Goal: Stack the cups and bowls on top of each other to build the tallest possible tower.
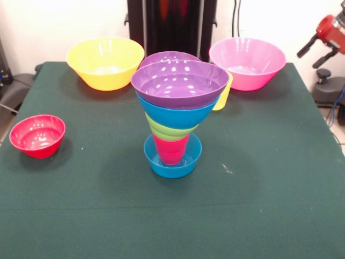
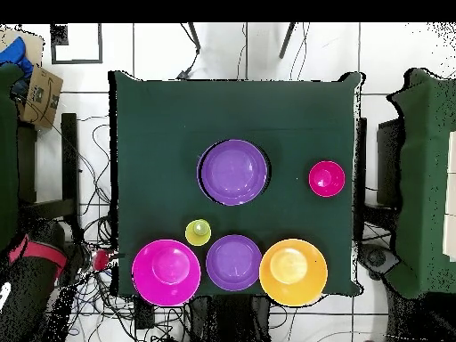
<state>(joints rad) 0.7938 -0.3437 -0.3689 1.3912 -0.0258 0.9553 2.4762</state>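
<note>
1. Nearest, in front of the tower point(image 1: 175, 118): only bare green table point(image 1: 269, 205).
2. At the tower's foot, a small blue bowl point(image 1: 172, 164), open side up, resting on the cloth near the table's middle.
3. Inside that bowl, standing mouth up, the red cup point(image 1: 171, 148).
4. On the cup, a lime green bowl point(image 1: 163, 131), tilted, lower on its right side in the front view.
5. Above the green one, a medium blue bowl point(image 1: 177, 114), and nested in it a purple bowl point(image 1: 180, 82) as the tower's top, which from overhead hides everything under it point(image 2: 233, 171).
6. Left of the tower in the front view and well apart from it, a small red bowl point(image 1: 37, 135), upright and alone near the table's edge.
7. Just behind the tower to its right, the yellow cup point(image 1: 222, 94), mostly hidden by the top bowl's rim; seen whole from overhead point(image 2: 198, 232), mouth up.
8. Directly behind the tower, a second purple bowl point(image 1: 170, 56), only its far rim showing in the front view.
9. Farther back, left of the tower, the large yellow bowl point(image 1: 105, 62); right of it, the large pink bowl point(image 1: 247, 63), both upright at the table's far edge.
10. Far right of the tower, off the table, part of the red and black arm point(image 1: 330, 29); the gripper is open.
</note>
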